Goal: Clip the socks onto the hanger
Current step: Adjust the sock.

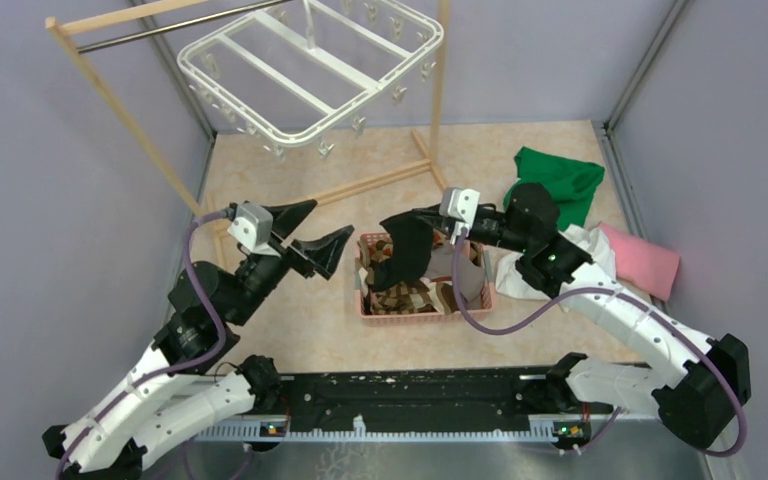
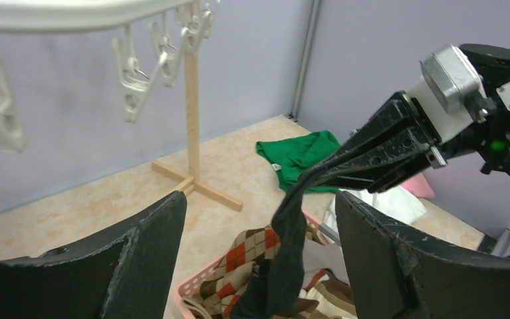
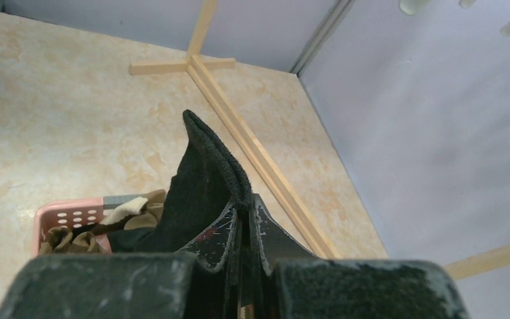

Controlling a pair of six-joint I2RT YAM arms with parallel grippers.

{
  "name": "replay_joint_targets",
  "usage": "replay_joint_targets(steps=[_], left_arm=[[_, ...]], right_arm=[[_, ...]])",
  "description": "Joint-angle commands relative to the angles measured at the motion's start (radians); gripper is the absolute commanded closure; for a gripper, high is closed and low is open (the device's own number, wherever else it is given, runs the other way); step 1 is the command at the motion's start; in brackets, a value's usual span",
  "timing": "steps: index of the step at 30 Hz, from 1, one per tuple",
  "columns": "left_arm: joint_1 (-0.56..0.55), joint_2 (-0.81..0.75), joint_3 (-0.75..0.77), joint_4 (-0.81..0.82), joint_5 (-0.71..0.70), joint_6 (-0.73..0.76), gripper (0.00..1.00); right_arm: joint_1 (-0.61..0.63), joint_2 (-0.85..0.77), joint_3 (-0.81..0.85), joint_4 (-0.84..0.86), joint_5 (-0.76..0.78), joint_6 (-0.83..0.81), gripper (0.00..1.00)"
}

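Pink basket (image 1: 410, 318) — argyle socks (image 1: 405, 296) inside, black sock (image 1: 407, 255) dangling

White-and-black jointed arms (image 1: 620, 310), purple cables (image 1: 505, 326), silver wrist cameras (image 1: 457, 205), black claws (image 1: 328, 220)

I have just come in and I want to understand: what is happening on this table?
The right gripper is shut on a black sock and holds it up over the pink basket, where more socks lie. The left gripper is open and empty, close beside the hanging sock. The white hanger hangs from the wooden rack at the back, and no sock can be seen on its clips yet.
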Motion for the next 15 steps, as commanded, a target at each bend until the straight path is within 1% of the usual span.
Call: replay_joint_targets(steps=[1, 3, 8, 11, 15], left_arm=[[0.004, 0.051, 0.124, -0.109, -0.064, 0.095, 0.11], [0.004, 0.057, 0.127, -0.092, -0.043, 0.206, 0.09], [0.004, 0.055, 0.056, 0.089, -0.039, 0.453, 0.07], [0.004, 0.067, 0.004, 0.204, -0.044, 0.534, 0.09], [0.006, 0.102, -0.045, 0.358, -0.122, 0.582, 0.14]], right_arm=[[-0.001, 0.013, 0.06, 0.088, -0.042, 0.085, 1.0], [-0.002, 0.023, 0.064, 0.101, -0.056, 0.115, 1.0], [-0.002, 0.034, 0.063, 0.142, -0.092, 0.174, 1.0], [-0.002, 0.036, 0.058, 0.159, -0.091, 0.199, 1.0], [-0.002, 0.039, 0.049, 0.183, -0.093, 0.225, 1.0]])
